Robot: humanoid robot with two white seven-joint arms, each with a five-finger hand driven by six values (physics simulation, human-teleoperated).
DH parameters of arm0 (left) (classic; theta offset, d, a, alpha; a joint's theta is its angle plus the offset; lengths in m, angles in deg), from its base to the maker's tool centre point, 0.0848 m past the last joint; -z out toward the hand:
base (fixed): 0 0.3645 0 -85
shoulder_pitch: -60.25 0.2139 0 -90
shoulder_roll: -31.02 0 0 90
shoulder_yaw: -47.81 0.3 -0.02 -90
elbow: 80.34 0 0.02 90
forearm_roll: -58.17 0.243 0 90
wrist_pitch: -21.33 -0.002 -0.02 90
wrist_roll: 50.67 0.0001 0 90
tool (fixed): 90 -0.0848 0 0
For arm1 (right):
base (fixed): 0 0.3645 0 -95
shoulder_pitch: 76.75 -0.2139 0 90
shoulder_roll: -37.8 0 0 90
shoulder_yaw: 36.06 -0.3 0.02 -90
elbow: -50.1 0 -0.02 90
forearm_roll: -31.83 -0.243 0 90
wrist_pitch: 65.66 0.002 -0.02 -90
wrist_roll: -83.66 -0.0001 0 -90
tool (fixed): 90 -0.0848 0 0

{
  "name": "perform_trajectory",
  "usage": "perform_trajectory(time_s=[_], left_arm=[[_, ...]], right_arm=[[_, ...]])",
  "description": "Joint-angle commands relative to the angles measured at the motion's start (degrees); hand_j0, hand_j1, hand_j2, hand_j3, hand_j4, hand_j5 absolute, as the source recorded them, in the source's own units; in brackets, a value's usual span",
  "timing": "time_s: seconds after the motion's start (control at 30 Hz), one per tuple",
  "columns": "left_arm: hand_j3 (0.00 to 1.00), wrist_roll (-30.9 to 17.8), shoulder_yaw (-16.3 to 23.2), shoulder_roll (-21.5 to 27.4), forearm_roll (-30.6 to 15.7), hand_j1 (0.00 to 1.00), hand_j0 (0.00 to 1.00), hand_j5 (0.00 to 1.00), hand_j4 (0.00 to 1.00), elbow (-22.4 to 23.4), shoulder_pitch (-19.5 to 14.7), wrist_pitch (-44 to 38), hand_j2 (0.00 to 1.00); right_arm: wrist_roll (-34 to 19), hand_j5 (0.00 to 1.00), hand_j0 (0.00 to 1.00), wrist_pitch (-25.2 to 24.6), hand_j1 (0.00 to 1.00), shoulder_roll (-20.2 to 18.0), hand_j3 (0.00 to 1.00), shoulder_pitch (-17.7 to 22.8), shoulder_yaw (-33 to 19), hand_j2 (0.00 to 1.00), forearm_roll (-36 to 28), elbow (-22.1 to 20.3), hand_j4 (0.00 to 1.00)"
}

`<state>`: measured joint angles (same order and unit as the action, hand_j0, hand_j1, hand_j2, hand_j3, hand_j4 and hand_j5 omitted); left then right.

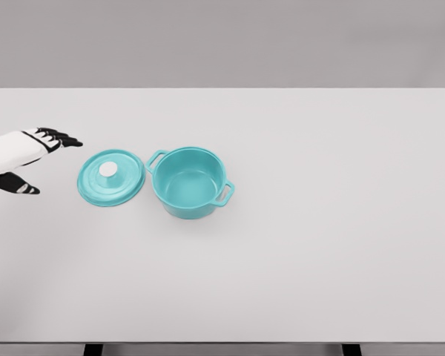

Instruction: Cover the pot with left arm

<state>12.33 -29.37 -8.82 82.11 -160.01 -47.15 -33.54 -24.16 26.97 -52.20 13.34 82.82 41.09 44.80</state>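
Observation:
A teal pot (pixel 190 182) with two side handles stands uncovered on the white table, left of the middle. Its teal lid (pixel 110 178) with a white knob lies flat on the table just to the pot's left, its rim close to the pot's near handle. My left hand (pixel 44 159) hovers at the far left edge of the head view, left of the lid and apart from it. Its dark fingers (pixel 59 138) are stretched out and the thumb (pixel 18 186) is spread below, holding nothing. The right arm does not show.
The white table (pixel 319 222) fills most of the view, with its far edge against a grey wall and its front edge near the bottom of the picture.

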Motion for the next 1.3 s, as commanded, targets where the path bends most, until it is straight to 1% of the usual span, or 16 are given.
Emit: perform_trajectory(time_s=[0.0, 0.2, 0.3, 0.47, 0.53, 0.63, 0.67, 0.7, 0.73, 0.77, 0.87, 0.9, 0.97, 1.03, 1.13, 1.27], left_arm=[[1.0, -0.16, 0.0, -0.59, 0.24, 1.0, 1.0, 1.0, 1.0, 0.05, 0.0, -0.13, 1.0], [1.0, -0.16, 0.7, -0.59, 1.29, 1.0, 1.0, 1.0, 1.0, 0.49, -0.96, -0.13, 1.0], [1.0, -0.86, 7.12, -1.11, 1.64, 1.0, 1.0, 1.0, 1.0, 1.63, -6.06, -0.13, 1.0], [1.0, -2.26, 12.91, -1.55, 4.54, 1.0, 1.0, 1.0, 1.0, 3.56, -12.39, -0.13, 1.0], [1.0, -2.26, 20.56, -0.85, 4.11, 1.0, 1.0, 1.0, 1.0, 3.56, -18.45, -0.13, 1.0], [1.0, -3.14, 21.36, -0.76, -1.78, 1.0, 1.0, 1.0, 1.0, 2.77, -18.81, -0.13, 1.0], [1.0, -3.14, 21.45, -0.67, -2.05, 1.0, 1.0, 1.0, 1.0, 2.68, -19.25, -0.13, 1.0], [1.0, -3.23, 22.93, 0.46, -1.96, 1.0, 1.0, 1.0, 1.0, 2.95, -21.17, -0.13, 1.0], [1.0, -3.23, 29.08, 4.16, -1.87, 1.0, 1.0, 1.0, 1.0, 2.77, -25.66, -0.13, 1.0], [1.0, -3.32, 32.34, 5.65, -1.78, 1.0, 1.0, 1.0, 1.0, 3.21, -28.2, -0.13, 1.0], [1.0, -2.79, 34.9, 6.53, -2.05, 1.0, 1.0, 1.0, 1.0, 2.51, -29.79, -0.13, 1.0], [1.0, -2.79, 34.98, 6.53, -2.05, 1.0, 1.0, 1.0, 1.0, 2.95, -31.99, -0.13, 1.0], [1.0, -3.23, 36.3, 6.53, -1.96, 1.0, 1.0, 1.0, 1.0, 2.86, -32.43, -0.13, 1.0], [1.0, -3.41, 39.64, 6.1, -0.73, 1.0, 1.0, 1.0, 1.0, 2.95, -34.28, -0.13, 1.0], [1.0, -3.5, 41.4, 2.23, -0.11, 1.0, 1.0, 1.0, 1.0, 3.12, -34.54, -0.13, 1.0], [1.0, -3.5, 41.66, 1.35, 0.24, 1.0, 1.0, 1.0, 1.0, 3.74, -34.72, -0.13, 1.0]], right_arm=[[-0.02, 1.0, 1.0, 0.01, 1.0, -0.01, 1.0, 0.0, -0.04, 1.0, -0.03, 0.11, 1.0], [-0.02, 1.0, 1.0, -0.08, 1.0, -0.01, 1.0, 0.53, 0.05, 1.0, 0.06, 0.12, 1.0], [-0.02, 1.0, 1.0, -0.08, 1.0, -0.01, 1.0, 0.53, 0.05, 1.0, 0.06, 0.12, 1.0], [-0.02, 1.0, 1.0, -0.08, 1.0, -0.01, 1.0, 0.62, 0.05, 1.0, 0.06, 0.12, 1.0], [-0.02, 1.0, 1.0, -0.08, 1.0, -0.01, 1.0, 0.61, 0.05, 1.0, 0.06, 0.12, 1.0], [-0.02, 1.0, 1.0, -0.08, 1.0, -0.01, 1.0, 0.61, 0.05, 1.0, 0.06, 0.12, 1.0], [-0.02, 1.0, 1.0, -0.08, 1.0, -0.01, 1.0, 0.62, 0.05, 1.0, 0.06, 0.12, 1.0], [-0.02, 1.0, 1.0, -0.08, 1.0, -0.01, 1.0, 0.62, 0.05, 1.0, 0.06, 0.12, 1.0], [-0.02, 1.0, 1.0, -0.08, 1.0, -0.01, 1.0, 0.61, 0.05, 1.0, 0.06, 0.12, 1.0], [-0.02, 1.0, 1.0, -0.08, 1.0, -0.01, 1.0, 0.61, 0.05, 1.0, 0.06, 0.12, 1.0], [-0.02, 1.0, 1.0, -0.08, 1.0, -0.01, 1.0, 0.62, 0.05, 1.0, 0.06, 0.12, 1.0], [-0.02, 1.0, 1.0, -0.08, 1.0, -0.01, 1.0, 0.62, 0.05, 1.0, 0.06, 0.12, 1.0], [-0.02, 1.0, 1.0, -0.08, 1.0, -0.01, 1.0, 0.61, 0.05, 1.0, 0.06, 0.12, 1.0], [-0.02, 1.0, 1.0, -0.08, 1.0, -0.01, 1.0, 0.62, 0.05, 1.0, 0.06, 0.12, 1.0], [-0.02, 1.0, 1.0, -0.08, 1.0, -0.01, 1.0, 0.62, 0.05, 1.0, 0.06, 0.12, 1.0], [-0.02, 1.0, 1.0, -0.08, 1.0, -0.01, 1.0, 0.53, 0.05, 1.0, 0.06, 0.12, 1.0]])
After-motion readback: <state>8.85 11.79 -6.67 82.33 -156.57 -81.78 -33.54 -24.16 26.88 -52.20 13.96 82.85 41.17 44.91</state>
